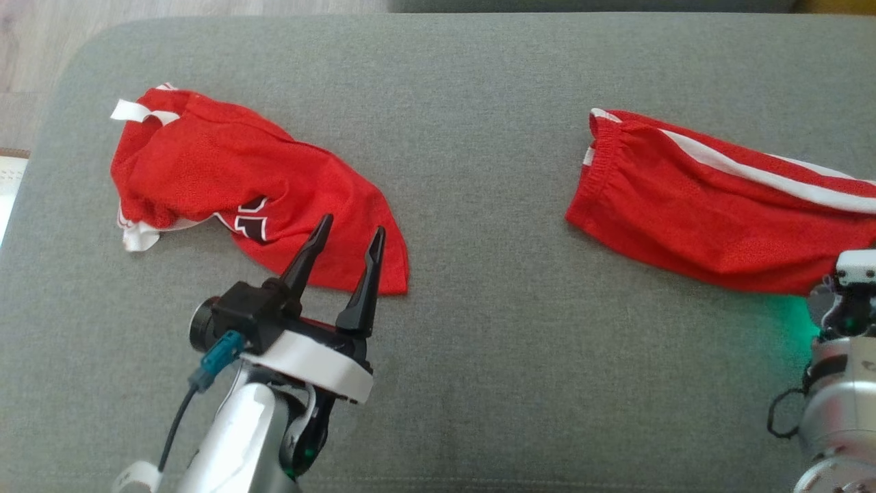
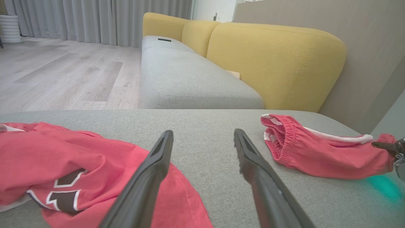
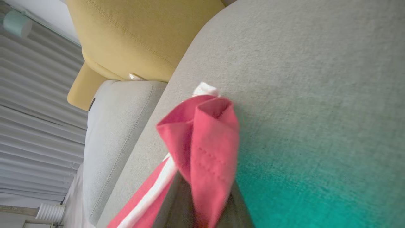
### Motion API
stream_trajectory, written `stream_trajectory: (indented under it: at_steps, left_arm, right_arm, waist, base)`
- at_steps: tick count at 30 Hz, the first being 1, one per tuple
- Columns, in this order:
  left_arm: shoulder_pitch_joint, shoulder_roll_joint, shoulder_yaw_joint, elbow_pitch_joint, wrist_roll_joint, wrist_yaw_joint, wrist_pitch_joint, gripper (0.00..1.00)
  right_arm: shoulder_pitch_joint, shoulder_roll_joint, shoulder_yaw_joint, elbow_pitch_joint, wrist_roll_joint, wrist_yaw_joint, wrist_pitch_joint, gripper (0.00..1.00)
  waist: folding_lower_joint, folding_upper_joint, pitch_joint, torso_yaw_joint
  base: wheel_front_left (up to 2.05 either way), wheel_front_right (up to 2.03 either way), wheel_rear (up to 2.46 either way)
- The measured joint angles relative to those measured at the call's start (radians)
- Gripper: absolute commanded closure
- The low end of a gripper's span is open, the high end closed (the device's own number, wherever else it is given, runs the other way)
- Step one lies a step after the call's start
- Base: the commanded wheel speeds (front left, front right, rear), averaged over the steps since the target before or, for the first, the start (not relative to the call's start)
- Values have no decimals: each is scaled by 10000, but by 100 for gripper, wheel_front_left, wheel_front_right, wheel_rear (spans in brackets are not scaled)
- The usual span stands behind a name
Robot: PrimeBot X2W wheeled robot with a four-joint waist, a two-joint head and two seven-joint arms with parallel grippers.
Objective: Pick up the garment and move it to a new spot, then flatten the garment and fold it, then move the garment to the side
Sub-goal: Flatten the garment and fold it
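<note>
We see two red garments lying well apart on a broad grey cushion (image 1: 479,356). Toward the right edge lie the red shorts (image 1: 691,205), stretched out sideways with the elastic waistband facing the middle of the cushion and a white stripe running along their far side. The right gripper (image 1: 851,274) sits at the near right end of the shorts. In the right wrist view a fold of the red hem stands up between its dark fingers (image 3: 174,205), so we read it as clamped on that hem. A green glow (image 1: 794,315) spreads on the cushion just beside it.

On the left lies a red jersey (image 1: 233,171), crumpled, with white trim at its far left corner and a black-and-white number showing near its lower edge. The left gripper (image 1: 354,224) hangs over the near right corner of the jersey, with its two fingers spread wide and nothing between them. In the left wrist view one finger crosses the red cloth and the other crosses bare grey fabric. We cannot tell whether the tips touch the jersey.

Beyond the cushion, the left wrist view shows a sofa with a yellow backrest (image 2: 275,60) and grey seat, a pale wooden floor (image 2: 63,72) and grey curtains (image 2: 79,19).
</note>
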Motion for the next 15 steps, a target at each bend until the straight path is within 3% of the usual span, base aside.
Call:
stream_trajectory:
  at_steps: [8, 11, 15]
  left_arm:
    - [190, 0, 50, 6, 2, -10, 0, 0]
    - [190, 0, 73, 23, 81, -10, 0, 0]
    - [190, 0, 98, 69, 111, -13, 0, 0]
  right_arm:
    - [0, 328, 612, -1367, -247, 0, 608, 100]
    - [12, 405, 1624, -2123, 334, 0, 867, 100]
    - [319, 407, 3754, -2859, 2046, 0, 982, 100]
  waist:
    - [0, 0, -14, 25]
    - [0, 0, -96, 2]
    - [0, 0, -252, -20]
  base:
    - [0, 0, 0]
    - [0, 0, 0]
    - [0, 0, 0]
